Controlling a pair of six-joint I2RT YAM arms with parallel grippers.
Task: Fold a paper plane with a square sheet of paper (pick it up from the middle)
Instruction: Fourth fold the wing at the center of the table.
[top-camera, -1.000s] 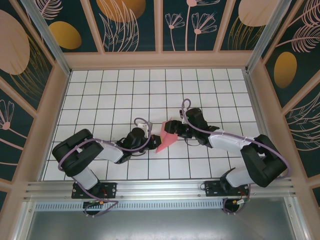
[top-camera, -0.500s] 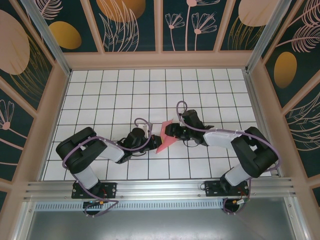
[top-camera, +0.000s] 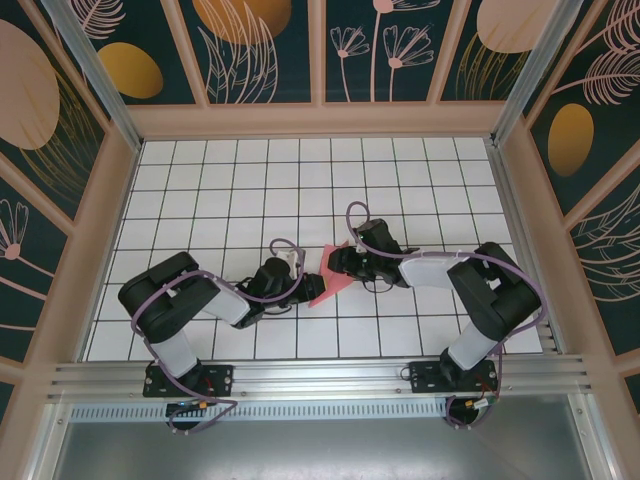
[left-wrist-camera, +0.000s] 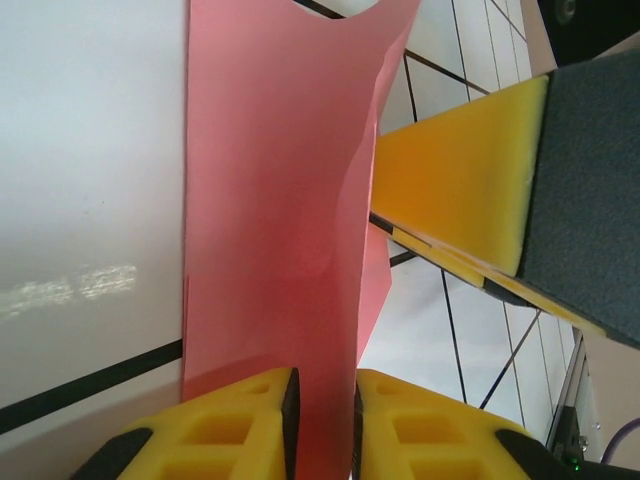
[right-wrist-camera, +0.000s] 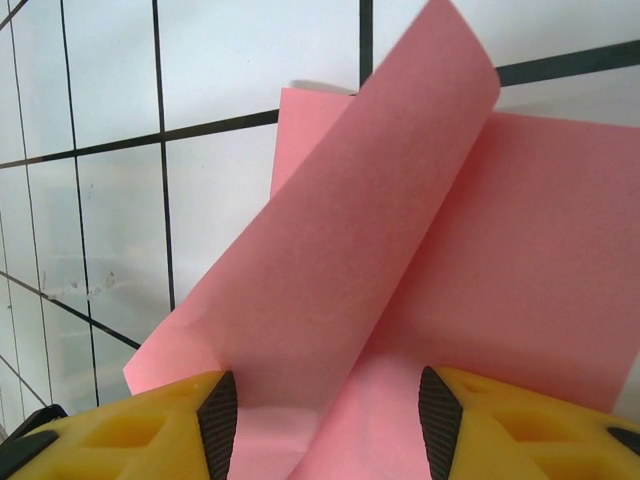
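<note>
The pink square sheet of paper (top-camera: 325, 286) lies partly folded on the white tiles between my two grippers. My left gripper (top-camera: 303, 281) is at its left edge. In the left wrist view the paper (left-wrist-camera: 280, 200) runs up from between the yellow jaws of the left gripper (left-wrist-camera: 322, 425), which stand a narrow gap apart. My right gripper (top-camera: 333, 262) is at the sheet's upper right. In the right wrist view a curled flap of the paper (right-wrist-camera: 400, 250) rises between the widely parted jaws of the right gripper (right-wrist-camera: 328, 425). One right finger (left-wrist-camera: 460, 170) hangs beside the fold.
The white gridded table (top-camera: 250, 190) stretches back and to both sides of the arms. Patterned walls (top-camera: 90, 200) enclose it on three sides. An aluminium rail (top-camera: 320, 375) with the arm bases runs along the near edge.
The right arm has drawn in toward the left gripper, and the paper now sits lower and flatter. The left jaws have parted slightly and the right jaws have narrowed.
</note>
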